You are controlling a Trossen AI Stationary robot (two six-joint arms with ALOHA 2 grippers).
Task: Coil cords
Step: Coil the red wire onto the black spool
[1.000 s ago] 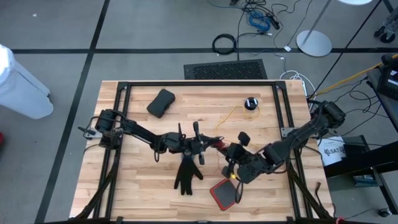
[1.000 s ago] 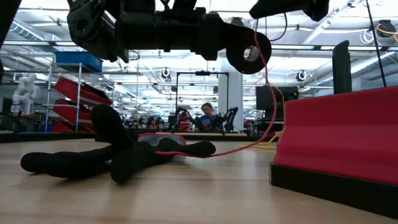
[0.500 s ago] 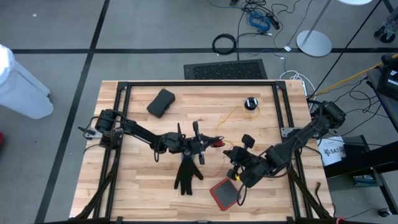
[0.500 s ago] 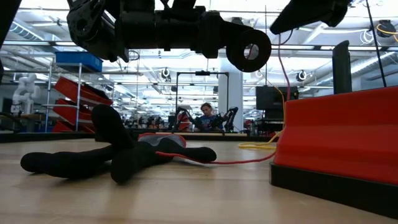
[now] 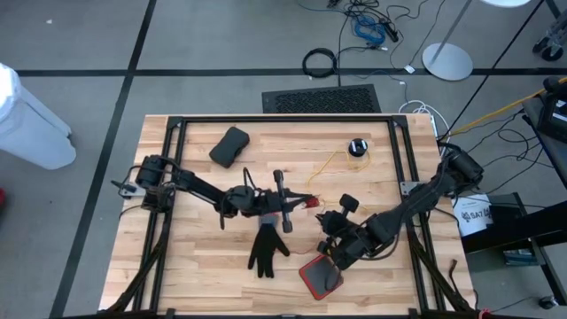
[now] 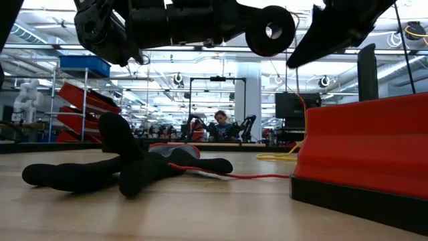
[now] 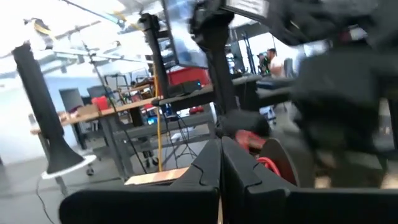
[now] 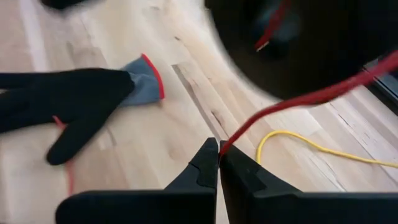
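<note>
Only one text can be partly read: a white label [image 5: 472, 215] beside the right edge of the table [image 5: 195, 257] carries dark letters, perhaps "SAT", too small to be sure. No other writing is legible in any view.

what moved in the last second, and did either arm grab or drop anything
The right gripper moved down toward the table, its fingers shut on the red cord throughout. The left gripper turned slightly in place, shut. Nothing grabbed or dropped. The black glove, puck and yellow cord stayed put.
</note>
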